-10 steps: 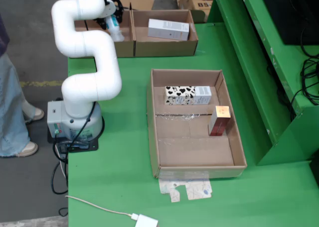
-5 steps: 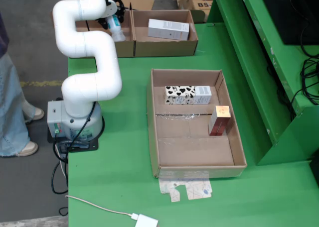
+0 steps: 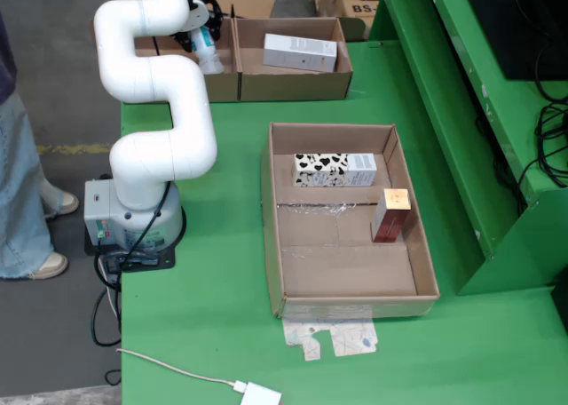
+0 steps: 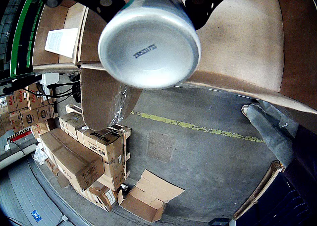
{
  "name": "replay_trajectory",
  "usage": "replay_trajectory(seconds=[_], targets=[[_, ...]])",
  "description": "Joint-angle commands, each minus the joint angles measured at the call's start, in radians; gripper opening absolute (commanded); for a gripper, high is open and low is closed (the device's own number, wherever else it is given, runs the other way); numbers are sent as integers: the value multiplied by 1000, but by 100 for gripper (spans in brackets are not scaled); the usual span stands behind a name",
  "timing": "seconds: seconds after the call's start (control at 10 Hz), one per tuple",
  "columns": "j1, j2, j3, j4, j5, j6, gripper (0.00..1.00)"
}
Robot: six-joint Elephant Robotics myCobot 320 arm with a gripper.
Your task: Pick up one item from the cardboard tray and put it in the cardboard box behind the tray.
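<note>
So we're at the drop-off step: the hand [image 3: 202, 34] is clamped on a bottle [image 4: 149, 37], hanging over the box [image 3: 240, 83] at the counter's [image 3: 213, 281] far edge. Next move, I'd guess: lower, let go inside.

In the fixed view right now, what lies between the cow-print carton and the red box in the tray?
In the fixed view, only bare tray floor with a creased tape seam separates the cow-print carton from the red box.
</note>
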Motion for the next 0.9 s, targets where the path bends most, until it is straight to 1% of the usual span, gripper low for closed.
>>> replay_trajectory(seconds=[0.0,0.8], targets=[[-11,13,12,5,5,5,10],[-11,13,12,5,5,5,90]])
